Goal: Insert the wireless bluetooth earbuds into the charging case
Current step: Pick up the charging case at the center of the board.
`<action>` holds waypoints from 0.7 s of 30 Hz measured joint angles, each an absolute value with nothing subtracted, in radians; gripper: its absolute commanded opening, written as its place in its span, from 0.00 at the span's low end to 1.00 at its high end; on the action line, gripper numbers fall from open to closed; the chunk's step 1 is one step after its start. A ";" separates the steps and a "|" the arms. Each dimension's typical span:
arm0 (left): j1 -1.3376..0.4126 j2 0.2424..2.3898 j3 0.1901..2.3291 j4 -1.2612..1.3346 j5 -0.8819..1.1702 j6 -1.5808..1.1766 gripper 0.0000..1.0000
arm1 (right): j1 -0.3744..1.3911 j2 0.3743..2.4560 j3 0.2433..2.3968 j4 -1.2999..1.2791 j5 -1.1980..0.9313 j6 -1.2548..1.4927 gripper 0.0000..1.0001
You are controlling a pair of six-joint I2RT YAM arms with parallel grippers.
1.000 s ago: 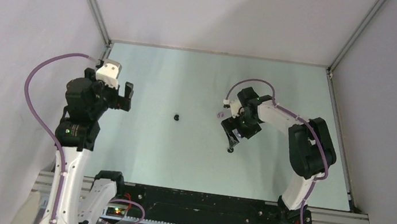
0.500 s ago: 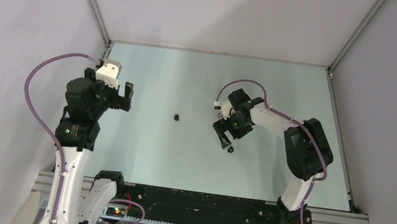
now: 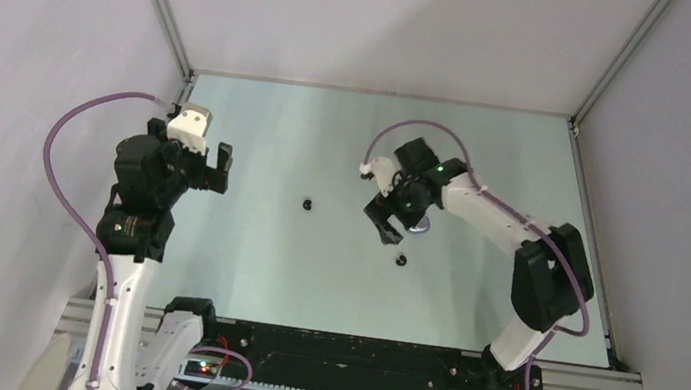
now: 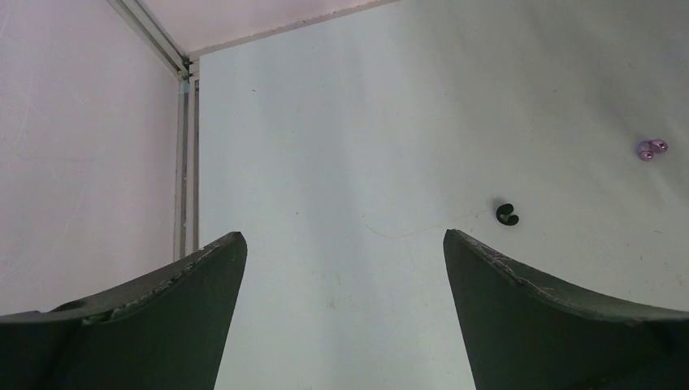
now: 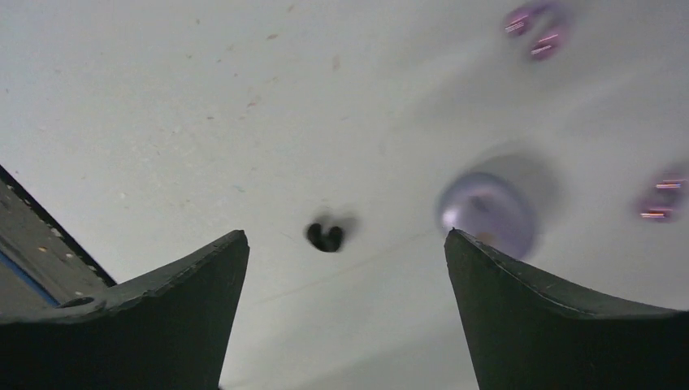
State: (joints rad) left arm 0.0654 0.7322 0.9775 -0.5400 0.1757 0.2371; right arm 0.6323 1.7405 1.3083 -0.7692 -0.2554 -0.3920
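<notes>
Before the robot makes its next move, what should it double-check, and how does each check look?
1. Right tool open and empty: ok.
2. Black earbud centred ahead of it in the wrist view: ok.
3. Right wrist view sharp: not ok, blurred.
4. Case open: cannot tell; the round lilac object is blurred.
5. Left tool open and empty: ok.
6. Other black earbud lying apart from both tools: ok.

The pale surface [image 3: 329,132] looks smooth and matt, the purple earbuds [image 4: 652,149] shine glossy, and the left tool [image 4: 341,248] has matt, dark, scuffed-edged fingers [image 4: 179,317].
</notes>
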 measured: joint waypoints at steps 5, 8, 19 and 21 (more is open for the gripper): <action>0.065 0.735 0.977 -0.540 0.176 0.237 0.99 | 0.501 1.662 1.384 -0.788 -0.276 -0.596 0.90; 0.065 0.738 0.977 -0.540 0.175 0.237 0.99 | 0.426 1.665 1.394 -0.796 -0.249 -0.769 0.88; 0.065 0.739 0.977 -0.540 0.159 0.237 0.99 | 0.423 1.745 1.374 -0.845 -0.233 -1.212 0.90; 0.065 0.739 0.978 -0.540 0.158 0.237 0.99 | 0.441 1.756 1.368 -0.842 -0.233 -1.248 0.90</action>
State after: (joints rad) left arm 0.0654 0.7387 0.9775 -0.5400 0.1581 0.2371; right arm 0.4408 1.7561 1.3682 -0.8425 -0.2329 -1.2476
